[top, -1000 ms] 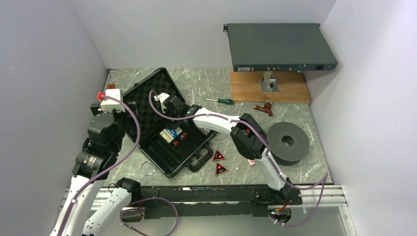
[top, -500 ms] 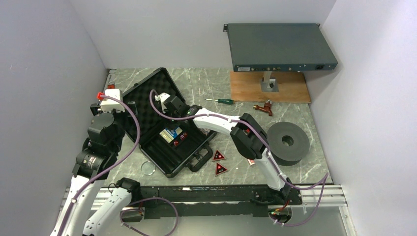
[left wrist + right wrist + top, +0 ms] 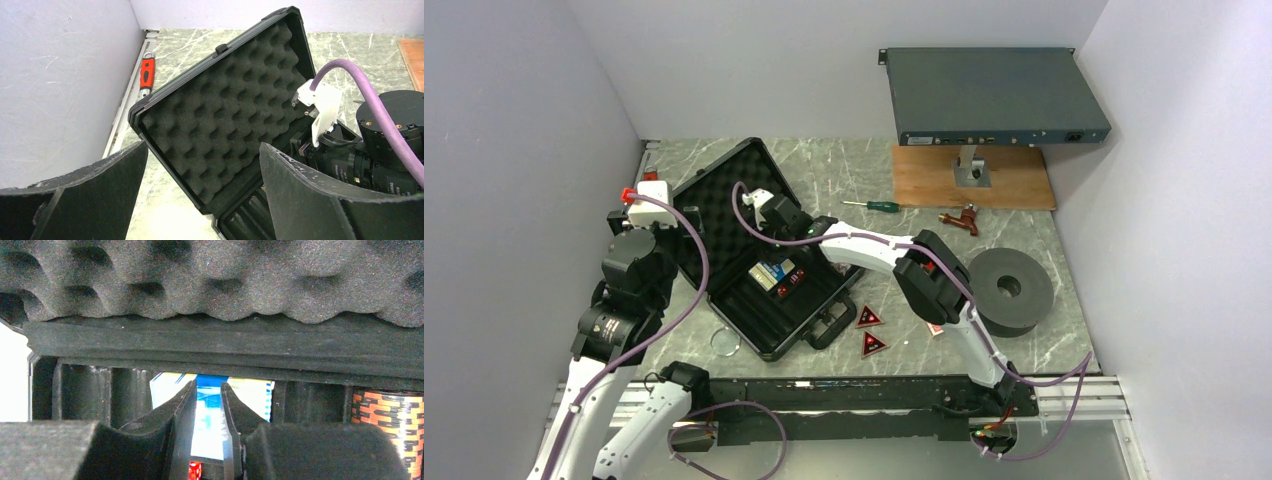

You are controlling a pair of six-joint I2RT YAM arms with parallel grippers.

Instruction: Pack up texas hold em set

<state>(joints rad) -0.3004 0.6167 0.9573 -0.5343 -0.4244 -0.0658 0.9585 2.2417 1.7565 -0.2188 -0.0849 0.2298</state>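
Right claw is down inside the open case, fingers a sliver apart and empty, above the blue deck. Left claw gapes, idle. Best to lift straight out, clear of the lid; two triangles wait on the surface.

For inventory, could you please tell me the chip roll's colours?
The chip roll is orange and black; right wrist view.

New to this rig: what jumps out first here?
The open black briefcase left of centre, foam lid raised, with the right hand inside, pointed at a blue card deck. Two red-black triangular tokens lie outside, right of it; a grey rack box stands far right.
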